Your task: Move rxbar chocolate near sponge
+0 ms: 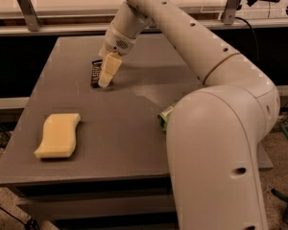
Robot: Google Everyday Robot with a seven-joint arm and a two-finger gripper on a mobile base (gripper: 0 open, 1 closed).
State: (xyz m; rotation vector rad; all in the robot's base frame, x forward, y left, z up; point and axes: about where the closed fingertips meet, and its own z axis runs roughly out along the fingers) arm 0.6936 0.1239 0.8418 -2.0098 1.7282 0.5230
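Note:
The rxbar chocolate [95, 73], a small flat black wrapper with white lettering, lies on the grey table [134, 123] at the far left. My gripper [105, 80] hangs over it with its pale yellow fingers [109, 70] pointing down and covering the bar's right side. The sponge [58, 135], a thick pale yellow block with wavy sides, lies at the table's front left, well apart from the bar and the gripper.
A crinkled green bag [164, 117] lies at the right of the table, mostly hidden behind my arm [216, 128], which fills the right of the view. A rail and posts [28, 4] run behind the table's far edge.

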